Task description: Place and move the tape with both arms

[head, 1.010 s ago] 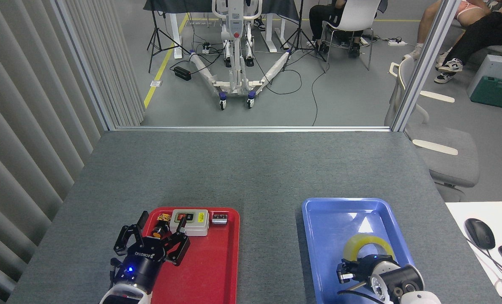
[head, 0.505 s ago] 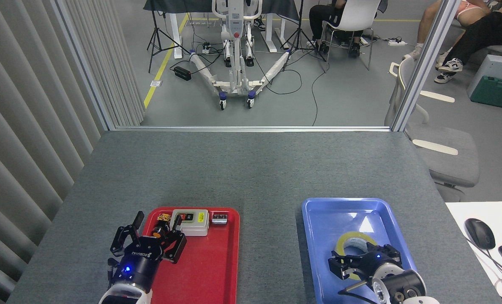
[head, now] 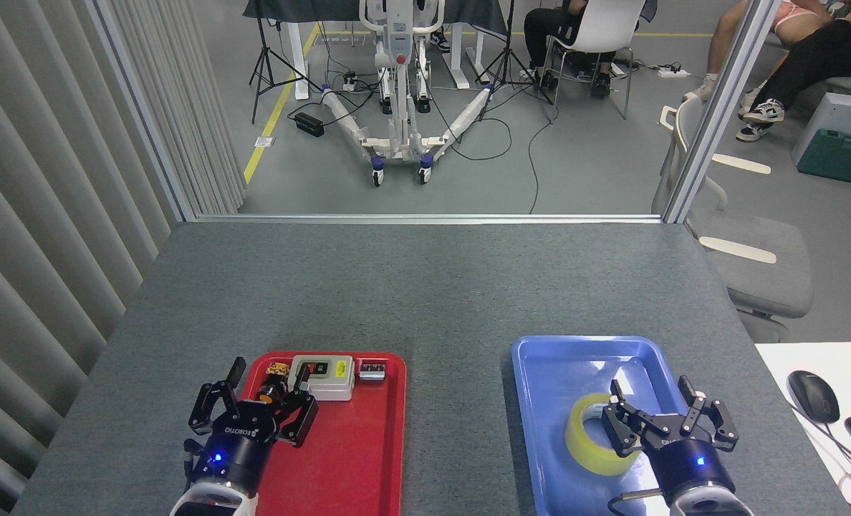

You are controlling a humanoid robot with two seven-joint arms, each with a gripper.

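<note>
Two open grippers, left gripper [head: 253, 401], right gripper [head: 665, 412] beside tape [head: 592, 437], blue tray [head: 540, 373]

The left gripper [head: 253, 408] carries the one readable word: "ROBOTIQ" in white letters on its black body, seen upside down from the head view. The grey switch box [head: 322, 378] on the red tray [head: 357, 459] has a small yellow label and a red and black panel, but their print is too small to read. The small black item [head: 372, 370] beside the box also bears a label, which is illegible. No marking is legible on the right gripper [head: 665, 419].
</note>
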